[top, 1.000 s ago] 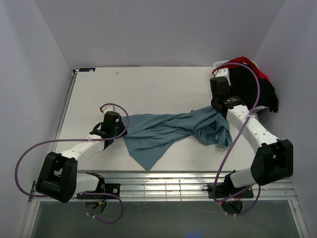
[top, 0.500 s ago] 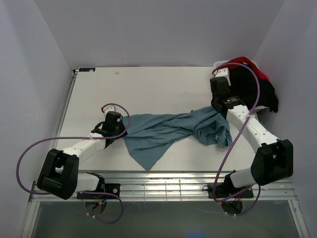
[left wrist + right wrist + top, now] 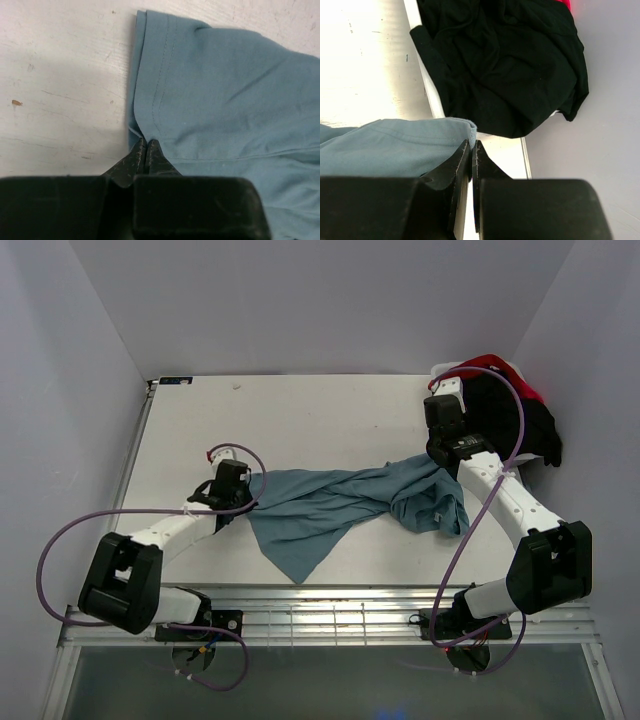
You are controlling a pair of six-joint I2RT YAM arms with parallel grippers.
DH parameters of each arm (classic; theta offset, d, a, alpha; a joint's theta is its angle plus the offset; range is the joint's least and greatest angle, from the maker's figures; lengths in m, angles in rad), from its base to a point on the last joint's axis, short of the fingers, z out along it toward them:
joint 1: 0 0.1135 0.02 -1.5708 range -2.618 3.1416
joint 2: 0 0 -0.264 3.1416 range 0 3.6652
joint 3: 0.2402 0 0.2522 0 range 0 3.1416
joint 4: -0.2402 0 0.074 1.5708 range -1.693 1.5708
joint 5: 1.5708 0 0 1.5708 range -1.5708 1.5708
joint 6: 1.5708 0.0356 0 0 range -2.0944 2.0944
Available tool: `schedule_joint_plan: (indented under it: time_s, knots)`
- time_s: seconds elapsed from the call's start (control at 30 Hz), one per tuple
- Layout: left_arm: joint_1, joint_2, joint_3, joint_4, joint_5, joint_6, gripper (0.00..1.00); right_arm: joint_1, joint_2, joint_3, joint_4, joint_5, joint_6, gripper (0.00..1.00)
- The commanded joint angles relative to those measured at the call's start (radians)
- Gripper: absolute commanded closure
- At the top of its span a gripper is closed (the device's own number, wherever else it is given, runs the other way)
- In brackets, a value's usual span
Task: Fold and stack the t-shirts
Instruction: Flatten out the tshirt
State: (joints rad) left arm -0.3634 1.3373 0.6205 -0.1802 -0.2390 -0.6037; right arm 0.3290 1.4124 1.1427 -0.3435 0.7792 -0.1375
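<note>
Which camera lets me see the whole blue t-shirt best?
The top camera: the blue t-shirt lies bunched across the table, all in view. The left wrist camera shows only a hemmed edge, the right wrist camera just a corner.

Robot lab cell — plain white walls (image 3: 300,300) boxing scuffed white table (image 3: 300,415) (two cabled arms (image 3: 500,495) bolted at near edge).

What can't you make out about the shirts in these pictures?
- Red shirt: in the top view it is mostly buried under the black shirt. In the right wrist view it is cut off by the top edge.
- Teal shirt: in the top view the collar is lost in the shirt's own bunched folds.
- White tag: it is too small to read in the top view.
- Shirts in the pile: the black shirt covers whatever lies beneath it.
</note>
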Motion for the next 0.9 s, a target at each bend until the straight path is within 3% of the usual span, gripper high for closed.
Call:
schedule_joint_plan:
  time_s: [0.0,0.2,0.37,0.63,0.77,0.87]
  knots:
    - [-0.005,-0.062,0.056,-0.016,-0.09,0.004,0.94,-0.001,-0.033,0.044,-0.008,-0.011,0.021,0.92]
    - [-0.002,-0.187,0.318,-0.108,-0.292,0.064,0.9,-0.004,-0.004,0.21,-0.049,-0.032,0.003,0.92]
    - [0.027,-0.142,0.582,-0.125,-0.336,0.182,0.9,-0.036,0.08,0.42,-0.08,-0.1,-0.027,0.92]
    - [0.139,-0.012,0.962,-0.157,-0.221,0.252,0.89,-0.142,0.255,0.969,-0.235,-0.216,0.01,0.91]
    - [0.147,-0.056,1.044,-0.146,-0.195,0.271,0.89,-0.145,0.231,1.087,-0.233,-0.251,0.012,0.89]
    - [0.149,-0.076,1.12,-0.195,-0.097,0.26,0.89,-0.145,0.16,1.063,-0.226,-0.291,0.015,0.89]
